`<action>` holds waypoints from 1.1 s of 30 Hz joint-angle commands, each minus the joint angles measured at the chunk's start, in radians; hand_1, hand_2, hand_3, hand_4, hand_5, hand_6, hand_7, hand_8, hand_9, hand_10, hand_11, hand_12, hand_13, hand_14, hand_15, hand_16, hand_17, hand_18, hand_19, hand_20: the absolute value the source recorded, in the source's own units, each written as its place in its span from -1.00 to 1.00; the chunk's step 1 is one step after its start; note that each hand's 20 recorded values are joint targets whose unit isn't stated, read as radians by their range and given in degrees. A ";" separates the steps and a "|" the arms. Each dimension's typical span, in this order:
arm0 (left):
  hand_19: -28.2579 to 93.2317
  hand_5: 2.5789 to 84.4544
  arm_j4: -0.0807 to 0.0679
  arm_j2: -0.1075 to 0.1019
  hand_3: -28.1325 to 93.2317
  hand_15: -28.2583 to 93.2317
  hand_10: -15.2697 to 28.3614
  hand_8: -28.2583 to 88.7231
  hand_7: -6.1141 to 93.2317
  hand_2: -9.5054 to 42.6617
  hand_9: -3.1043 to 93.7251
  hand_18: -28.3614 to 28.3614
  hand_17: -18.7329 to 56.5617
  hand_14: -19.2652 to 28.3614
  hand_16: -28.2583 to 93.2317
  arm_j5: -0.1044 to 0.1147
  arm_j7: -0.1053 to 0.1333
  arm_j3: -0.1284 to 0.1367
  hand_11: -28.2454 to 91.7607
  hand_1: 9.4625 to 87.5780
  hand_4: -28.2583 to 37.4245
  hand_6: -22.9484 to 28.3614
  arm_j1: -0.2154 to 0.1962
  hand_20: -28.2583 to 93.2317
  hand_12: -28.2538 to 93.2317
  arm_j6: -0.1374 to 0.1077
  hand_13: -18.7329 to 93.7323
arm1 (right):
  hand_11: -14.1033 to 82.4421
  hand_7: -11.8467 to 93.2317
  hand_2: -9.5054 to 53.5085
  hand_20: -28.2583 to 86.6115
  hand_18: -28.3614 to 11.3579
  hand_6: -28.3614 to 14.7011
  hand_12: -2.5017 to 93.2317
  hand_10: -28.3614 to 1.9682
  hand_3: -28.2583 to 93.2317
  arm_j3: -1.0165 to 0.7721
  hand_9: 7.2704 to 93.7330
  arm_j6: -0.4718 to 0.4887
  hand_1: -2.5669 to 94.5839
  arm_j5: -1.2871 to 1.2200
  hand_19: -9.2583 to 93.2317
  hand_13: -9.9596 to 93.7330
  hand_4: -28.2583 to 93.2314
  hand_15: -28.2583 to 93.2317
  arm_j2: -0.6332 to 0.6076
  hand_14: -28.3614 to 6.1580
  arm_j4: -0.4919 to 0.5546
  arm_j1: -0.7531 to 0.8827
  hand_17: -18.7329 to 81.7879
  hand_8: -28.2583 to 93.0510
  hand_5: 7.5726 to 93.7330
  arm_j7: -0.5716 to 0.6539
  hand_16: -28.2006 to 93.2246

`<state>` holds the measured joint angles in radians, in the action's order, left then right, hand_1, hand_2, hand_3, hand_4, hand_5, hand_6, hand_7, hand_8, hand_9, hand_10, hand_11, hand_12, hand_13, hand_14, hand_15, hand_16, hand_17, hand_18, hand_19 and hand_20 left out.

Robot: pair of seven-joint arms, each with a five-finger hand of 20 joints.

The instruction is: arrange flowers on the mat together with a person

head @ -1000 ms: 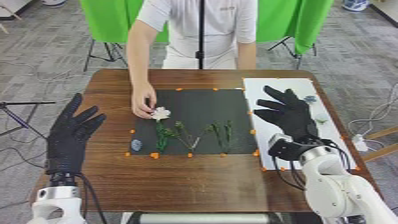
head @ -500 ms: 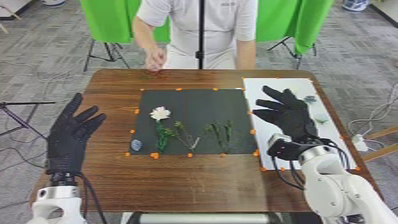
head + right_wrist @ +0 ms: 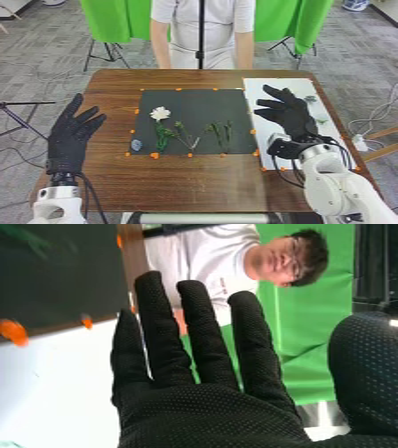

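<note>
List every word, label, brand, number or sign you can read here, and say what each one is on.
None can be read.
White shirt: a small mark on its front, too small and blurred to read.
Black mat and white sheet: I can make out no lettering on either.

The brown table (image 3: 195,187) bears an orange-tabbed dark mat (image 3: 200,106) left of the right hand (image 3: 290,118). A white sheet (image 3: 266,88) lies beneath that hand.

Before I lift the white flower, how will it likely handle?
The white flower is likely light and fragile, given its thin-looking petals. Its wide bloom may droop when lifted. Lying on the dark mat, it probably won't roll.
</note>
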<state>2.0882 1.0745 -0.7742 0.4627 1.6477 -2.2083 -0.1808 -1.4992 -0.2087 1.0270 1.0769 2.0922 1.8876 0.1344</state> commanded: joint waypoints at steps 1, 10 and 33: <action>0.39 -0.35 0.006 -0.014 0.67 0.15 0.49 -0.67 -0.63 -0.34 -0.22 0.88 -0.65 0.77 -0.62 0.005 0.011 -0.002 -0.17 -0.70 -1.00 0.05 -0.010 -0.45 -0.34 -0.008 -0.17 | -0.38 -0.52 -0.39 -0.12 -0.74 0.31 -0.63 -0.32 0.66 -0.045 0.04 -0.168 -0.62 0.149 0.17 0.04 -0.96 0.18 -0.053 -0.50 0.036 0.008 -0.46 -0.73 -0.15 0.053 -0.31; 0.43 -0.35 0.010 -0.034 0.67 0.14 0.48 -0.67 -0.63 -0.33 -0.22 0.90 -0.64 0.77 -0.62 0.011 0.031 -0.011 -0.17 -0.70 -1.00 0.05 -0.007 -0.44 -0.34 -0.018 -0.17 | -0.22 -0.52 -0.47 -0.11 -0.78 0.28 -0.61 -0.39 0.66 -0.007 0.15 -0.362 -0.55 0.513 0.43 0.19 -0.94 0.43 -0.170 -0.42 0.005 -0.155 -0.29 -0.73 -0.15 0.446 -0.36; 0.43 -0.35 0.021 -0.084 0.67 0.14 0.47 -0.68 -0.63 -0.33 -0.23 0.90 -0.64 0.77 -0.61 0.061 0.102 -0.033 -0.17 -0.69 -0.98 0.05 -0.010 -0.44 -0.34 -0.046 -0.17 | -0.26 -0.60 -0.63 -0.37 -1.00 0.16 -0.64 -0.66 0.55 0.248 0.30 0.165 -0.36 1.038 0.66 0.43 -0.88 0.45 -0.205 -0.53 -0.325 -0.553 -0.12 -0.70 -0.19 1.110 -0.39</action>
<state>2.1023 0.9963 -0.7212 0.5535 1.6182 -2.2098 -0.2154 -1.2945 -0.1274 2.1077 0.8640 1.8390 1.4208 1.2489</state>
